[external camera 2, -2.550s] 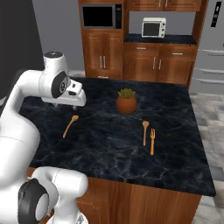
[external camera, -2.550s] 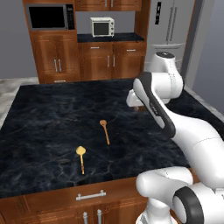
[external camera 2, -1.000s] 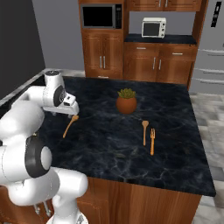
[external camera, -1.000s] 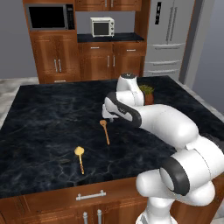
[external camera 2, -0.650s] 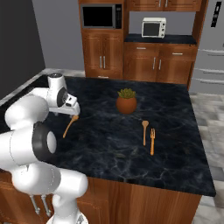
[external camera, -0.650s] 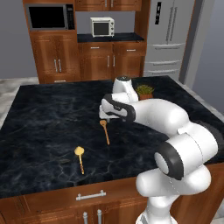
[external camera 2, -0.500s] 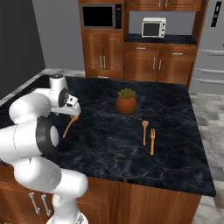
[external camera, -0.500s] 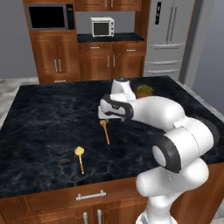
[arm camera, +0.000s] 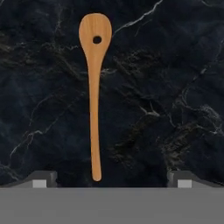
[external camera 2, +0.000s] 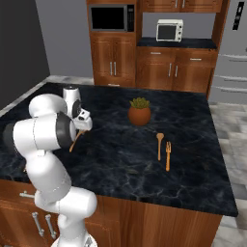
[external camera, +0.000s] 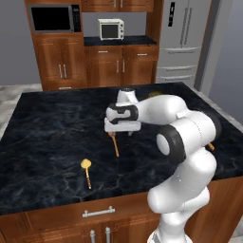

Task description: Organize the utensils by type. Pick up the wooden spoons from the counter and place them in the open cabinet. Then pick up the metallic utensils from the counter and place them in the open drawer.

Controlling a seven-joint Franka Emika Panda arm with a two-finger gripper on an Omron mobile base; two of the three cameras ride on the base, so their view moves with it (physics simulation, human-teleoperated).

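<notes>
Left base view: your pincer (external camera: 121, 133) hangs low over the bench (external camera: 47, 128), right above the near wooden spoon (external camera: 114, 144). The spoon's handle runs out from under the hand toward the bench's front edge. A yellowish metal spoon (external camera: 87, 171) lies on the bench, nearer the front edge and to the left of that wooden spoon. You can't read the jaws from here, the hand body hides them.

Right base view: the hand sits over the bowl end of that wooden spoon (external camera 2: 75, 140), well left of the potted plant (external camera 2: 139, 112). Right of the plant and nearer the front edge lie a second wooden spoon (external camera 2: 159, 144) and an orange-toned fork (external camera 2: 168, 154), just beside each other, side by side. No open cabinet or drawer that I can make out here.

Hand view: the wooden spoon (arm camera: 93, 87) lies flat on the bench, centred, with its holed bowl at the top and handle tip between the two finger tips (arm camera: 43, 178). The jaws stand wide apart and touch nothing.

Progress, my read: nothing is sorted yet. All four utensils are on the bench. You're lined up for the first grasp. Left to do: both wooden spoons to the cabinet, then the metal spoon and fork to the drawer.
</notes>
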